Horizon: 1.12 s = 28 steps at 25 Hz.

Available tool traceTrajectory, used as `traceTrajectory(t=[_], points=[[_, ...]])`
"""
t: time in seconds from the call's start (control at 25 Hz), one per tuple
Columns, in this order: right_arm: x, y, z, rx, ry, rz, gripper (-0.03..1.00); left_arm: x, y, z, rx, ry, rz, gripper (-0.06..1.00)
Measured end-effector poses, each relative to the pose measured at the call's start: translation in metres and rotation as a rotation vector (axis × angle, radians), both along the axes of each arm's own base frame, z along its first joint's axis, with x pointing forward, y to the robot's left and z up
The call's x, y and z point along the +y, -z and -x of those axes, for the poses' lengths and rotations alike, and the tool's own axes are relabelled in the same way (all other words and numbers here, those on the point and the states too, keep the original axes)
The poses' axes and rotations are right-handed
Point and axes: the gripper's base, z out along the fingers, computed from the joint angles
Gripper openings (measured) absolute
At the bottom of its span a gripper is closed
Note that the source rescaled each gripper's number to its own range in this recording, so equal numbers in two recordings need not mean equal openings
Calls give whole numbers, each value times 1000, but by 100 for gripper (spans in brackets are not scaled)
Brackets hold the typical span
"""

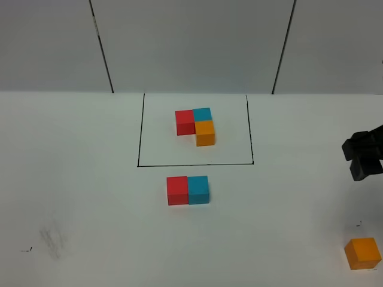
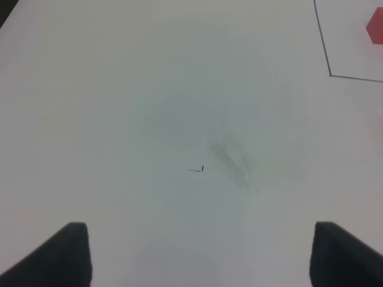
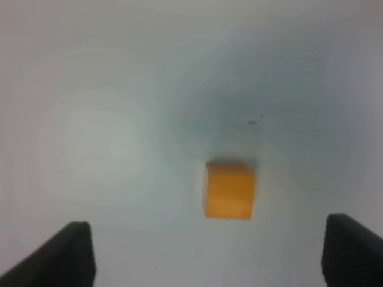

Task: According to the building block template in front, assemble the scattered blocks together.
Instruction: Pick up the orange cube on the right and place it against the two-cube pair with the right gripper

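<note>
The red block (image 1: 177, 191) and blue block (image 1: 198, 189) touch in a left-to-right row just before the template (image 1: 195, 125). The orange block (image 1: 362, 253) sits far off by the open right gripper (image 3: 212, 254). The left gripper (image 2: 200, 251) is open too.

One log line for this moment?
right gripper: open, aimed at loose orange cube | red cube, cyan-blue cube: touching | left gripper: open, empty

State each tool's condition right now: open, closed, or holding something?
Left tool: open, holding nothing.
Right tool: open, empty; the orange cube is not gripped.
</note>
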Motion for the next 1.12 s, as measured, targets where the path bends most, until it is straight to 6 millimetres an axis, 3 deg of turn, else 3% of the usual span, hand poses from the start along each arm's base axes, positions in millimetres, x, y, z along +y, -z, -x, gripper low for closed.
traceTrajectory(t=[0.6, 0.92, 1.12], points=[[-32, 54, 16, 156, 141, 52, 61, 0, 0, 0, 0, 0, 0, 94], [-30, 86, 21, 116, 77, 9, 61, 0, 0, 0, 0, 0, 0, 94], [-29, 95, 18, 128, 57, 11, 61, 0, 0, 0, 0, 0, 0, 94]])
